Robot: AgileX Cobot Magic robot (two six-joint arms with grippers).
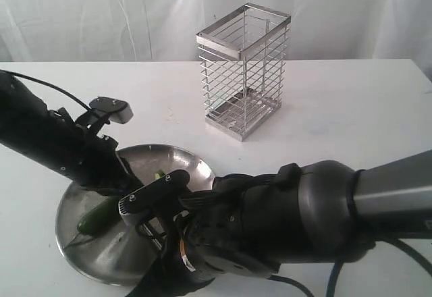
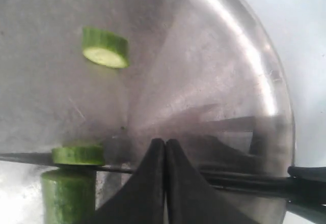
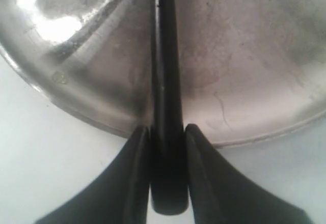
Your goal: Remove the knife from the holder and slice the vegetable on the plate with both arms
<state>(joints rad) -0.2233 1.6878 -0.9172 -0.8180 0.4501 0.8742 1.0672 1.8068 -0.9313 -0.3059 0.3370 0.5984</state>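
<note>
The steel plate [image 1: 165, 160] lies at the front left of the table. On it rests the green vegetable [image 1: 98, 216], whose cut end [image 2: 69, 196] shows in the left wrist view. The dark knife [image 2: 244, 179] runs across the plate, its thin blade lying between that cut end and a fresh slice [image 2: 77, 155]. My right gripper [image 3: 167, 132] is shut on the knife's black handle [image 3: 167, 183] at the plate's rim [image 3: 97, 114]. My left gripper [image 2: 165, 143] is shut with nothing between its fingers, just above the plate beside the vegetable. The wire holder [image 1: 243, 74] stands behind with no knife in it.
Another cut slice [image 2: 105, 48] lies farther out on the plate. The bulky right arm [image 1: 304, 223] fills the front of the exterior view and covers the plate's right side. The left arm [image 1: 54, 142] reaches in over the plate's left rim. White table surrounds the holder.
</note>
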